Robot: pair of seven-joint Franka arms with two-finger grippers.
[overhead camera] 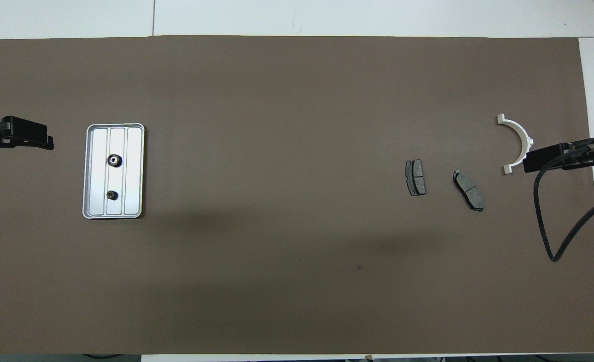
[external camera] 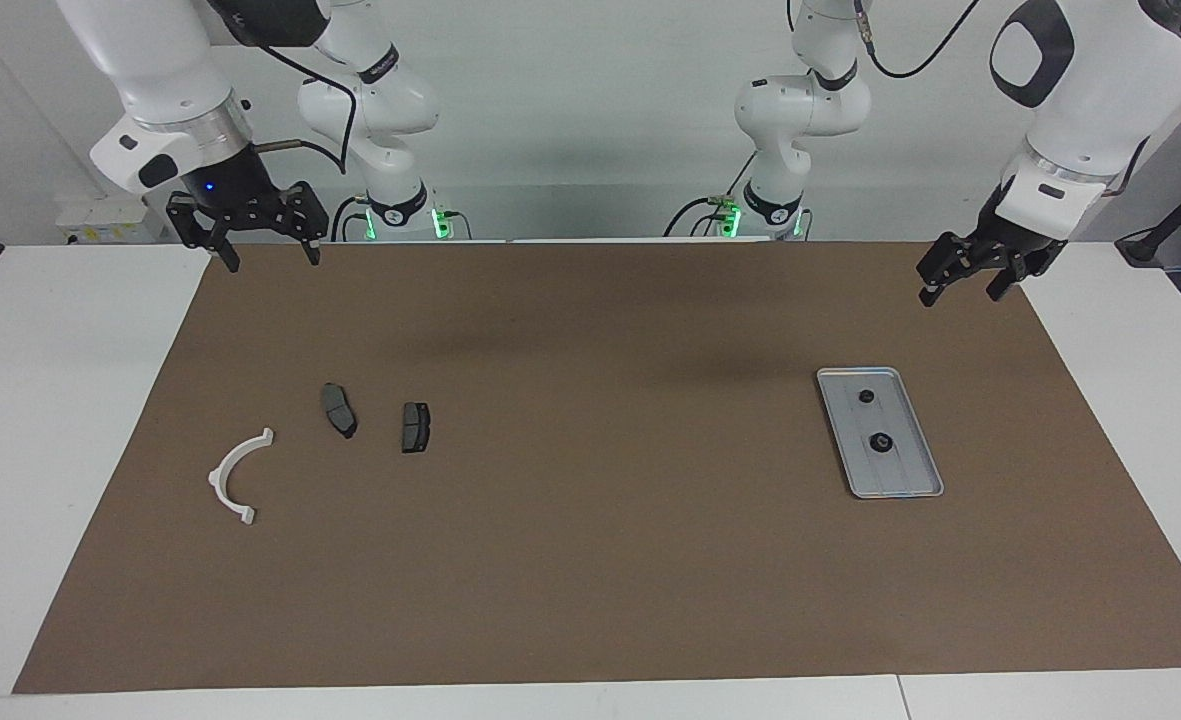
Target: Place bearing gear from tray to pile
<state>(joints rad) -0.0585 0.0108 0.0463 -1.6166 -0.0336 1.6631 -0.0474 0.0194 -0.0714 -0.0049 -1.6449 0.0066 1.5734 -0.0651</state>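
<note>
My left gripper (external camera: 960, 283) hangs in the air over the mat's edge at my left arm's end of the table, fingers spread and holding nothing — it is the one closest to the work, since the tray (external camera: 926, 474) lies on that same end of the brown mat (external camera: 590, 560). Two bearing gears sit apart inside the tray, both in its middle channel: the smaller gear (external camera: 865, 396) nearer to me, the larger gear (external camera: 880, 442) farther out. Both rest flat with their bores facing up, which should let me come straight down and pinch one across its rim. My right gripper (external camera: 262, 248) hovers over the mat's edge at the other end, jaws wide apart and empty, waiting. The pile is laid out on that end: a white half-ring bracket (external camera: 234, 478) closest to the mat's edge, then two dark brake pads (external camera: 339, 410) (external camera: 415, 427) lying side by side, none of them touching. Nothing has been picked up yet, so I judge the first step is for my left gripper to drop over the tray — the carry spans most of the mat, so a handover may be needed.
</note>
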